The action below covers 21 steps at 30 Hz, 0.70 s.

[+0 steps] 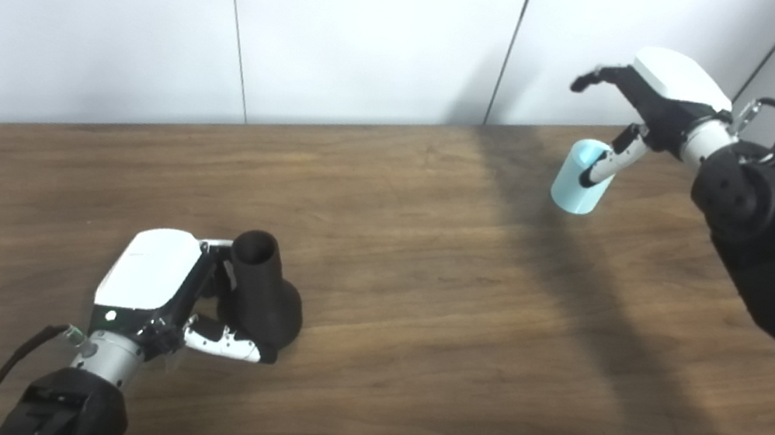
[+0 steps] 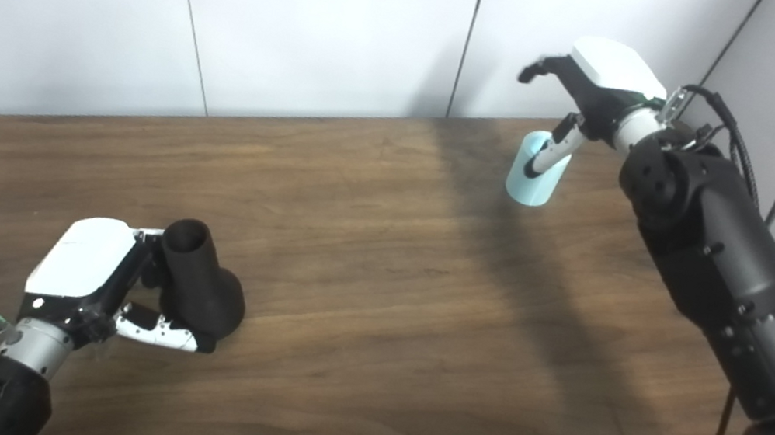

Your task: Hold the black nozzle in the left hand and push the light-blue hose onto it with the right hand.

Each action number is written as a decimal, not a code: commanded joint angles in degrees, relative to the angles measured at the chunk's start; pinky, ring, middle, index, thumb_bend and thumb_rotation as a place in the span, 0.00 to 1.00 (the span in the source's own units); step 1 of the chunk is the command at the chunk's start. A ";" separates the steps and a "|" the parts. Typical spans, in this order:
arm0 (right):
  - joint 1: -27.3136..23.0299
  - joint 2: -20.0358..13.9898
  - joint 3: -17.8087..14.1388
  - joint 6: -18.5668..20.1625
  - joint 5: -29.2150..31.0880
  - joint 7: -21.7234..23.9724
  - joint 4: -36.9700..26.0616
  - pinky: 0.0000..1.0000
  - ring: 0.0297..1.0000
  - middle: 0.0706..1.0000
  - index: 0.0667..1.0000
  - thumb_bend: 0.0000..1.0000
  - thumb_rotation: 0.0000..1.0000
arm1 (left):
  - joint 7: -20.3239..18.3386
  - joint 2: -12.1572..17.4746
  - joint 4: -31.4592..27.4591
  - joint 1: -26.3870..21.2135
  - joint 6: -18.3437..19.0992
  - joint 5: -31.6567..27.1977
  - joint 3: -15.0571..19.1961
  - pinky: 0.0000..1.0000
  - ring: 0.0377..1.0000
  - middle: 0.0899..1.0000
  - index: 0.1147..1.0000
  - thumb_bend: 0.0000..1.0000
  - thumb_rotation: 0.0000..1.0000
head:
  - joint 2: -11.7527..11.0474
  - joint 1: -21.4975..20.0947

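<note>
The left hand (image 1: 166, 291) is resting low on the wooden table (image 1: 418, 317) near its front left part, its fingers and thumb wrapping around the black nozzle (image 1: 262, 293), so it is gripping that piece. The nozzle is standing with its wide flared base on the table and its narrower open tube pointing up and slightly tilting toward the back left; the thumb is lying along the front of the base. Well apart from it, near the back right part of the table, the right hand (image 1: 652, 96) is hovering above the surface with its white back facing up and its fingers spreading forward and apart. One finger is reaching down over the near side of the light-blue hose (image 1: 578, 177), a short pale tube that is sitting just below the hand, slightly tilting; whether it is touching the table or hanging off that finger is hard to tell. The right hand is not closing around the hose. Behind the table a white panelled wall (image 1: 357, 23) is standing.
</note>
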 commanded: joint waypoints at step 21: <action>-5.62 -0.44 -0.55 -8.39 0.55 -5.39 17.44 0.78 0.88 0.85 0.80 0.99 0.13 | -2.76 0.25 -1.50 0.97 1.64 1.87 -0.49 0.38 0.42 0.41 0.43 0.51 0.00 | 2.44 4.59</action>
